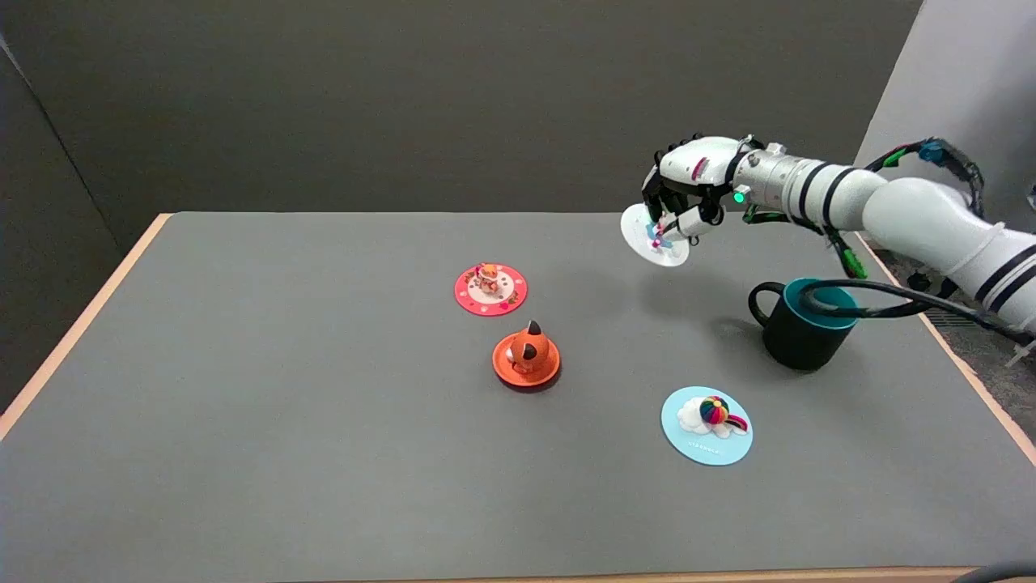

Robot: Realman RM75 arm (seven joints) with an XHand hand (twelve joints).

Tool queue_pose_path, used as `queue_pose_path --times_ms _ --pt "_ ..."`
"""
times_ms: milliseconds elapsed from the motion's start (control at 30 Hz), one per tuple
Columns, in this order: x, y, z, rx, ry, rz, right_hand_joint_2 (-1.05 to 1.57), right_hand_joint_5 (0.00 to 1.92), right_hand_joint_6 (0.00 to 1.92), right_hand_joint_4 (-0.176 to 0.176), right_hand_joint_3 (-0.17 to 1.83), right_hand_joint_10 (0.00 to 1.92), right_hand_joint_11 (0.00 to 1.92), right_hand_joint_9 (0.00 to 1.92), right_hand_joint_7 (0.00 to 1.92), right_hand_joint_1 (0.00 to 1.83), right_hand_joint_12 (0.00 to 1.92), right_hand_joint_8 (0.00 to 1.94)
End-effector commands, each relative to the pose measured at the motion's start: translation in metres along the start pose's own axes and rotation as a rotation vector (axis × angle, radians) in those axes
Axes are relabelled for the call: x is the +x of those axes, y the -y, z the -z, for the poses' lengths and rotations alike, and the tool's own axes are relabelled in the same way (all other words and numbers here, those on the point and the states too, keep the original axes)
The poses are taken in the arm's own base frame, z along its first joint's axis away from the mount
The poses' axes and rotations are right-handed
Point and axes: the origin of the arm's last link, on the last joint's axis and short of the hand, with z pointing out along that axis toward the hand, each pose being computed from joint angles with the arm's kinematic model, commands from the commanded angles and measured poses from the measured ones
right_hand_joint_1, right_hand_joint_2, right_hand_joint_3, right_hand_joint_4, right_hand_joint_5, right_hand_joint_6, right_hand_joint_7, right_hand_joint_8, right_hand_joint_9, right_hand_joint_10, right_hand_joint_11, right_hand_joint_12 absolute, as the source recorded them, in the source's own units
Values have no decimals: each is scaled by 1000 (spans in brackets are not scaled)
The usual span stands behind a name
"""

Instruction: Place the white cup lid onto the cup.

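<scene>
Grey table [324,453]. Your right hand [688,190] pinches the white lid [651,239] in the air, tilted. The cup [801,328] stands right of it, nearer, apart.

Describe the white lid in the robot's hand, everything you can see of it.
The white lid is a thin round disc, smooth and apparently rubbery or plastic, with a small colourful figure on its top, partly hidden by the fingers. The right hand holds it in the air above the table, tilted so its face turns towards the camera. It hangs to the picture's left of and beyond the dark cup, not over its opening, and touches nothing but the hand.
</scene>
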Motion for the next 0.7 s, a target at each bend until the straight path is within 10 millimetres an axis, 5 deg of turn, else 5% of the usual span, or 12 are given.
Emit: queue_pose_path --times_ms 33,700 --pt "23 -18 22 0 92 72 1032 915 1002 -18 225 1039 666 847 960 1215 825 1193" --pt "30 -36 44 -40 185 105 1031 917 1006 -13 221 1033 673 852 970 1216 840 1172"
